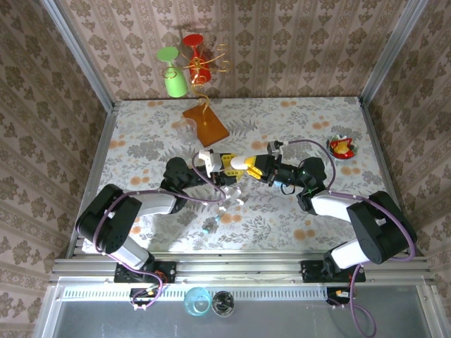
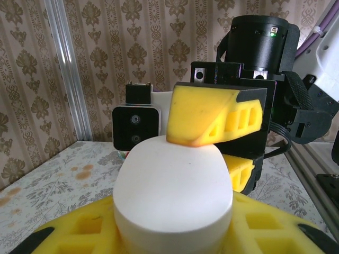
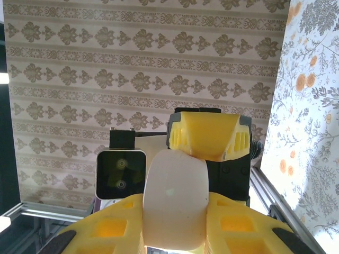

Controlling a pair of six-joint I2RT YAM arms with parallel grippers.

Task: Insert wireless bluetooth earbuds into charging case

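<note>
White case up close, left jaws clamped on it, right jaws gripping it too; earbuds on bench, case's 6 o'clock.

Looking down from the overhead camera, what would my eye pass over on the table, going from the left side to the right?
Green cup → brown board → white charging case → small red dish.
</note>
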